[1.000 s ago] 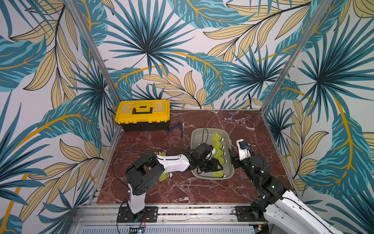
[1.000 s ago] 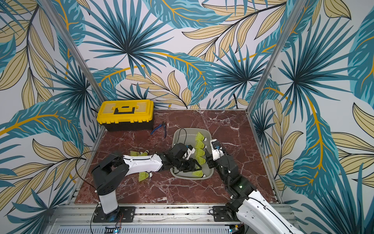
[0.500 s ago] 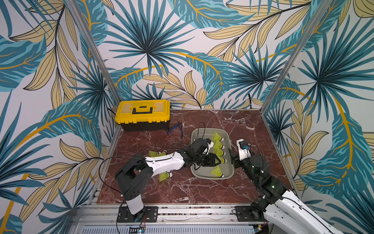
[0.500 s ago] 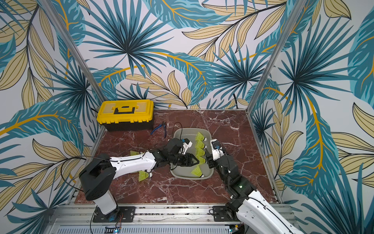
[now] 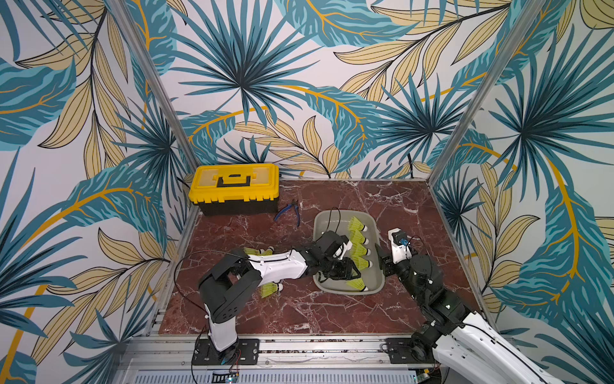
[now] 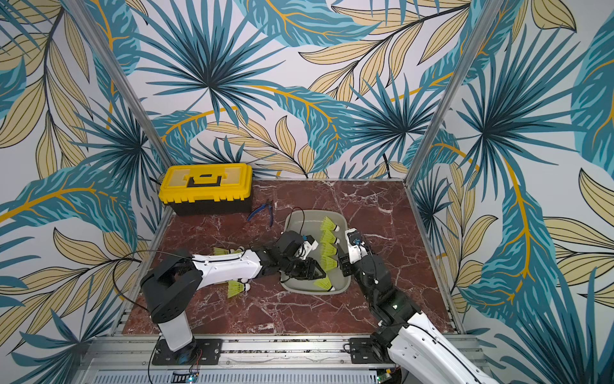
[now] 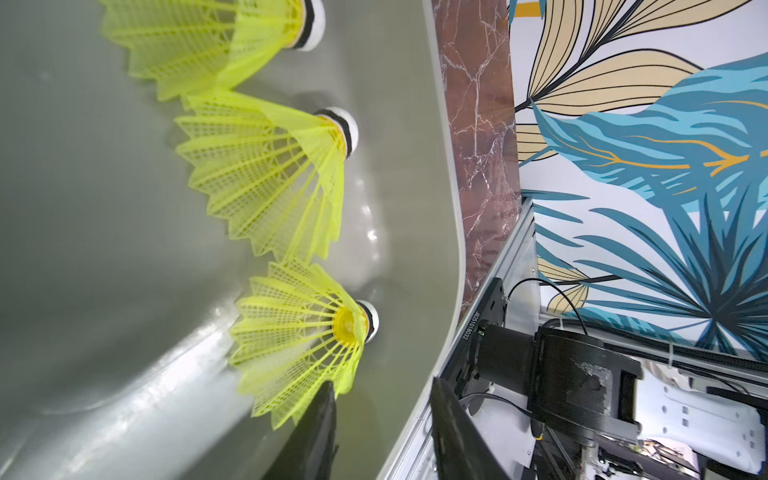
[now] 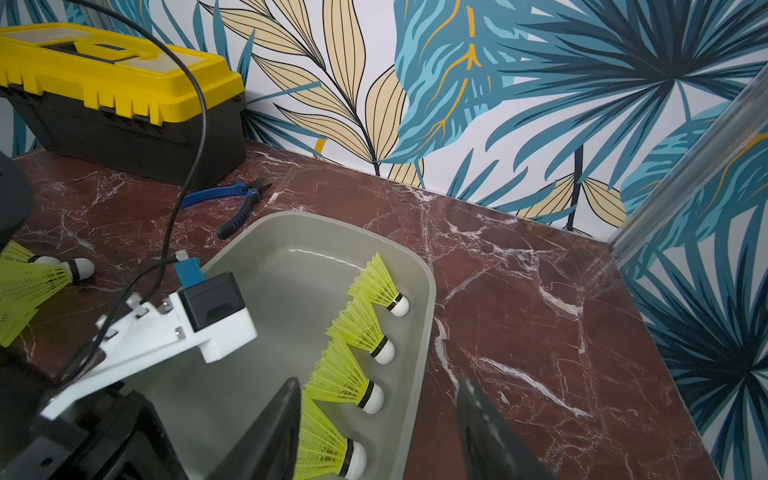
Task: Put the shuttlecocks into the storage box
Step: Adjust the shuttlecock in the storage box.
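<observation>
In a top view, the storage box [image 5: 323, 229] is sitting on the red marble worktop [image 5: 332, 316], with four shuttlecocks [image 5: 360, 250] lying in a column along its right side, white tips pointing right. A fifth [image 5: 357, 284] is lying by the near rim. The left gripper [image 5: 345, 270] is hovering over the box's near half, just beside that fifth one. The right gripper [image 5: 382, 262] is hanging at the box's right rim. More shuttlecocks are lying on the worktop, partly hidden by the left arm. A yellow toolbox [image 5: 234, 188] and blue pliers [image 5: 288, 212] are sitting at the back.
</observation>
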`<state>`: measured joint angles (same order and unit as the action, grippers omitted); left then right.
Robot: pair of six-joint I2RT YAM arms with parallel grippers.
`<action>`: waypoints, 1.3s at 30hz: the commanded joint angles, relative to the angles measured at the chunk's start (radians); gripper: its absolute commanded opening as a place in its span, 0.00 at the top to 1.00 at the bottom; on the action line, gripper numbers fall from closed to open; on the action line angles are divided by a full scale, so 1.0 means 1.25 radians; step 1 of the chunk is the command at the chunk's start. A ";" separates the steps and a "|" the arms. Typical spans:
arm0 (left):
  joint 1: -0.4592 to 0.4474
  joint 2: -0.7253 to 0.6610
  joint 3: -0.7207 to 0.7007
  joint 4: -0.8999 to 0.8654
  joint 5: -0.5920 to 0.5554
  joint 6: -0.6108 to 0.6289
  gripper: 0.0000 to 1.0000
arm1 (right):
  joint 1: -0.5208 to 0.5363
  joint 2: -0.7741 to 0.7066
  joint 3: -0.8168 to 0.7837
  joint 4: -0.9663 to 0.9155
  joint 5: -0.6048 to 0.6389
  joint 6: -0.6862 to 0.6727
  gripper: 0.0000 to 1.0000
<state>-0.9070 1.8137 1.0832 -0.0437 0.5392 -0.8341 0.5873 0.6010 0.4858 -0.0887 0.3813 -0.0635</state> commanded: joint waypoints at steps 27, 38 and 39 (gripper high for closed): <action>-0.016 0.033 0.003 0.057 0.048 -0.057 0.64 | 0.003 -0.003 -0.019 -0.006 0.009 0.004 0.40; 0.015 -0.123 0.007 -0.115 -0.099 0.059 0.49 | 0.002 -0.015 -0.014 -0.016 0.007 0.009 0.40; 0.026 -0.143 -0.002 -0.126 -0.113 0.070 0.49 | 0.003 -0.016 -0.013 -0.016 0.006 0.012 0.40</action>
<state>-0.9047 1.7172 1.0832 -0.1219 0.4862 -0.8173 0.5873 0.5930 0.4850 -0.1005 0.3813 -0.0631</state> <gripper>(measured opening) 0.510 0.600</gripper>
